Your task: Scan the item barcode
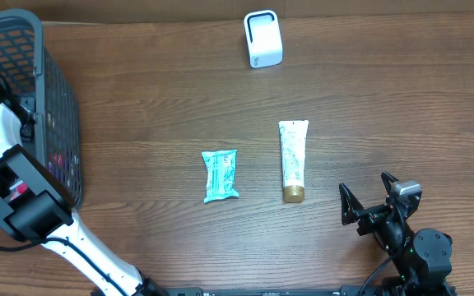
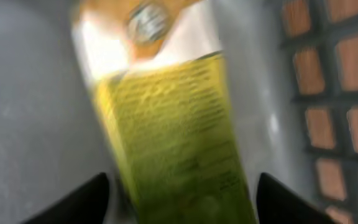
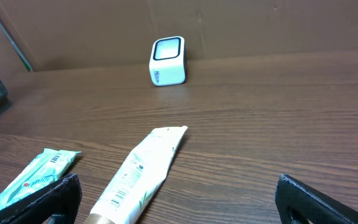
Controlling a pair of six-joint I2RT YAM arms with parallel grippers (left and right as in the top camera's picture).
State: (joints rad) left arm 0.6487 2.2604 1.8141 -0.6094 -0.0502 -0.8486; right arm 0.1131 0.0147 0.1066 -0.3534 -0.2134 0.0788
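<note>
Left gripper, inside the basket: yellow-green packet lies between its parted fingers, blurred; whether they press it cannot be told. Right gripper: jaws wide apart, empty; tube just ahead, teal packet ahead to its left, scanner far ahead

You'll find the scanner white, upright, well beyond tube (gold cap at near end) and teal packet, both flat, side by side. Yellow-green pack, blurred, inside basket.
</note>
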